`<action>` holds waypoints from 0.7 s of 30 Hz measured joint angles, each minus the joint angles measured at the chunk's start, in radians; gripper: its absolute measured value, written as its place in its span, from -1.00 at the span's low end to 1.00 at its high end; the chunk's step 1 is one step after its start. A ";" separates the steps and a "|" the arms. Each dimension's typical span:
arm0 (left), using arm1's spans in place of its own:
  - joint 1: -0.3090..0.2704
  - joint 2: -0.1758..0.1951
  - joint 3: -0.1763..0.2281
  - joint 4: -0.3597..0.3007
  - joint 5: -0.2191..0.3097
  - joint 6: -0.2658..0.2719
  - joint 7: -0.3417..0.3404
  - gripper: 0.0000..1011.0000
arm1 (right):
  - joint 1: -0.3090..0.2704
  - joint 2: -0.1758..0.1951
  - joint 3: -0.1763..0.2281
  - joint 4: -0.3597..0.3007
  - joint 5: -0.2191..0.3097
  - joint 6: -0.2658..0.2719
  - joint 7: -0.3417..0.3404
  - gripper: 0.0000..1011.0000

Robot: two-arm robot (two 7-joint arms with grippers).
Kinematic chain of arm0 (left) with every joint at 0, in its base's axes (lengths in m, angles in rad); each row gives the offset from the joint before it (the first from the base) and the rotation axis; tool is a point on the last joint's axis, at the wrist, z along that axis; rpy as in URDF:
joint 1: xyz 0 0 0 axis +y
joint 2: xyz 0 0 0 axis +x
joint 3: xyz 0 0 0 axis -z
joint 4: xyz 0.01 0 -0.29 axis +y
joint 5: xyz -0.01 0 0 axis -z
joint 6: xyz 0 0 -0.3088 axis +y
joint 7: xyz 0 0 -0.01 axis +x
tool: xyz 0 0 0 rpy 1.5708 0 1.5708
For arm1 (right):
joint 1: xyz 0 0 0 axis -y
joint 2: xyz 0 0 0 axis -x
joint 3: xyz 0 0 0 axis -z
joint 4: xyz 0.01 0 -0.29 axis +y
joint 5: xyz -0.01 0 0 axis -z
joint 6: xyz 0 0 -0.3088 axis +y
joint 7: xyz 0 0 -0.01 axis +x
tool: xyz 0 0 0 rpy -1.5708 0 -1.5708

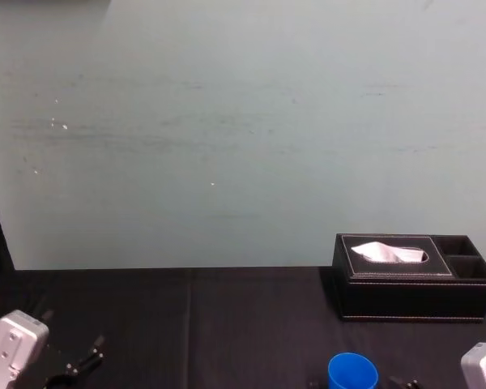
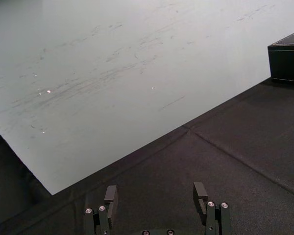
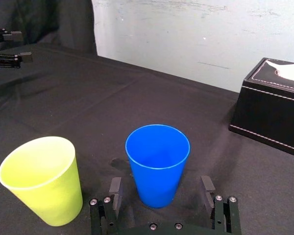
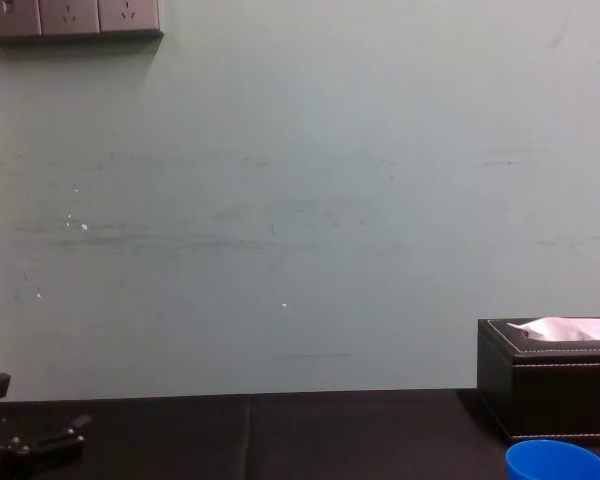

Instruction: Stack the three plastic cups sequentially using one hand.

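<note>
Pale grey-green wall [image 2: 112, 63], scuffed with faint dark streaks, stands behind a tabletop [image 2: 235, 161] covered in black cloth. In the left wrist view the left gripper [image 2: 156, 192] hangs over bare cloth with its fingers spread wide and nothing between them, well apart from the black tissue box [image 2: 286, 61].

In the right wrist view the blue cup [image 3: 158, 161] stands upright, mouth up, between the wide-spread fingers of the right gripper [image 3: 160, 183]. A gap shows on either side, so nothing is held. A yellow-green cup [image 3: 41, 178] stands upright just beside the blue one, on the side away from the tissue box. The box has white stitching along its edges, and a white tissue [image 3: 289, 71] pokes from its top.

From the head view the tissue box shows two open compartments at its right end. The blue cup sits near it, on the robot's side.

From the chest view a row of wall sockets [image 4: 70, 18] sits high up, far to the left of the tissue box, and the blue cup's rim shows just in front of the box.
</note>
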 joint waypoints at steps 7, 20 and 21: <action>0.000 0.000 0.000 0.000 0.000 0.000 0.000 1.00 | 0.021 -0.015 -0.008 0.023 -0.007 0.001 0.013 0.98; 0.000 0.000 0.000 0.000 0.000 0.000 0.000 1.00 | 0.055 -0.037 -0.023 0.059 -0.018 0.000 0.024 0.98; 0.000 0.000 0.000 0.000 0.000 0.000 0.000 1.00 | 0.056 -0.038 -0.024 0.060 -0.018 0.000 0.025 0.98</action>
